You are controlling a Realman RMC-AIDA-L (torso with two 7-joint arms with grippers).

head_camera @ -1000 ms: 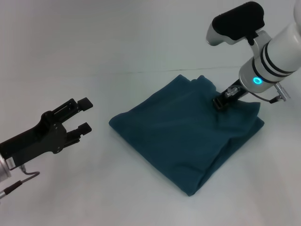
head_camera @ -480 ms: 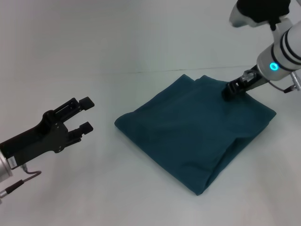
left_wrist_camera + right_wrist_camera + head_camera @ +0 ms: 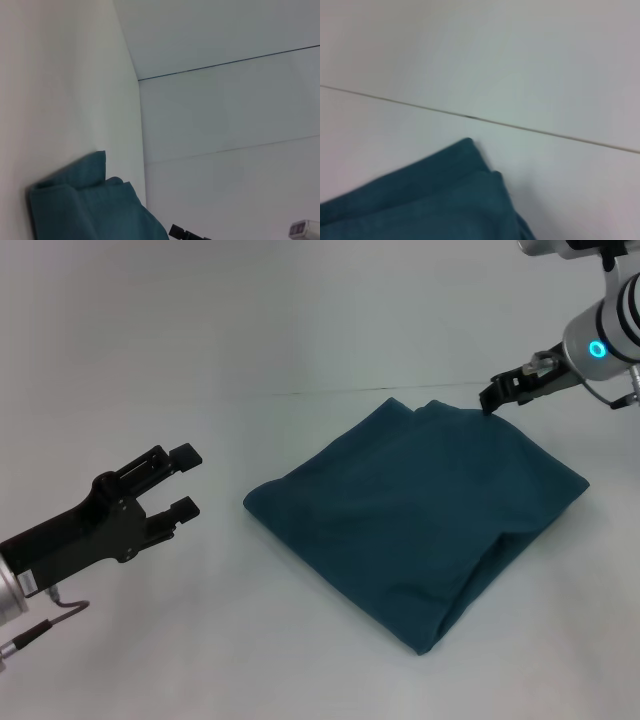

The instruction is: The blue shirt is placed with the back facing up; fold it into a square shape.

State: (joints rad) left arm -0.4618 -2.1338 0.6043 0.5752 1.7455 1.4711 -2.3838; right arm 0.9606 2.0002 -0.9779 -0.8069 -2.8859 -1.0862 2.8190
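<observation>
Plain white tabletop [image 3: 300, 330] fills my view. My right gripper [image 3: 497, 392] hangs just above the far right corner of the folded dark teal-blue cloth shirt [image 3: 420, 515], its spread unclear to me. My left gripper [image 3: 182, 480] hovers open, near left.

The black left hand [image 3: 182, 480] reaches in from the lower left, its two fingers spread apart with nothing between them. The right arm, white with a glowing cyan ring, extends from the upper right; its black right hand [image 3: 495, 395] points down-left, finger state unclear.
</observation>
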